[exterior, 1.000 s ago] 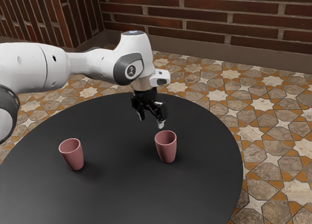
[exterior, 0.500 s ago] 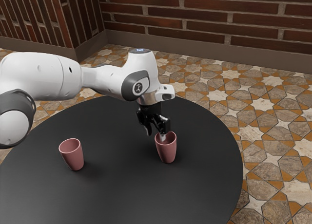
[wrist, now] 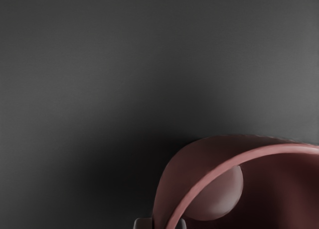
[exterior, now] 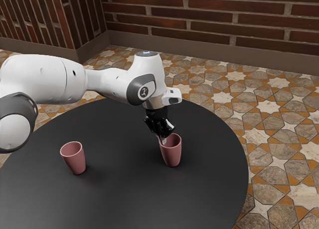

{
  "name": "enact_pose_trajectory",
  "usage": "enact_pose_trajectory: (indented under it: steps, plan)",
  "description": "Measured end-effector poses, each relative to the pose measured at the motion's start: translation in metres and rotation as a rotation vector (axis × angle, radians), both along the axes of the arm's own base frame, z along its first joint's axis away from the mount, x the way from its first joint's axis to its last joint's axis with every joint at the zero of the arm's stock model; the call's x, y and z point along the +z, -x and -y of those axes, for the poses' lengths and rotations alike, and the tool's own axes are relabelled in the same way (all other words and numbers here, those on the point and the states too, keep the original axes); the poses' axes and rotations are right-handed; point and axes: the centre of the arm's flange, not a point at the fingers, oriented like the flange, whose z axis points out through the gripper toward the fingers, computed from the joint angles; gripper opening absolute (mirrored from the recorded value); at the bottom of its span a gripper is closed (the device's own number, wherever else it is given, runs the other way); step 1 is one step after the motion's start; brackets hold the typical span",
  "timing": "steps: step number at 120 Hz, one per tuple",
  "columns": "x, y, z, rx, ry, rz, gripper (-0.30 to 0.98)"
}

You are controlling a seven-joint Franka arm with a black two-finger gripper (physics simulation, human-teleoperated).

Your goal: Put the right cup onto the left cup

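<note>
My gripper [exterior: 162, 138] is at the near-left rim of the pink cup [exterior: 172, 152] on the exterior view's right, shut on its wall, one finger inside and one outside. That cup stands upright on the table. In the wrist view, the gripper's fingertips [wrist: 163, 223] flank the wall of the cup [wrist: 177, 181] at the lower edge. Another pink cup [exterior: 75, 159] stands apart at the exterior view's left, its opening facing up.
The round black table [exterior: 124, 199] carries both cups, with a wide stretch of tabletop between them. Beyond its edge lie a patterned tile floor and a brick wall.
My hand has come down to the cup on the exterior view's right, and the fingers have closed on its wall. That cup has shifted slightly toward the exterior view's right.
</note>
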Motion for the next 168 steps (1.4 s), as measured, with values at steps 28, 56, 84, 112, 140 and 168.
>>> enact_pose_trajectory:
  steps: [28,56,84,112,140,168]
  plan:
    - [0.01,0.002,0.002,0.007,-0.003,0.011,-0.09]
    - [0.071,0.034,-0.006,0.016,-0.008,0.058,-0.1]
    - [0.123,0.088,-0.041,0.064,-0.019,0.095,-0.1]
    - [0.137,0.105,-0.089,0.143,-0.027,0.087,-0.1]
    - [0.155,0.13,-0.138,0.214,-0.036,0.069,-0.1]
    - [0.162,0.157,-0.187,0.288,-0.043,0.059,-0.1]
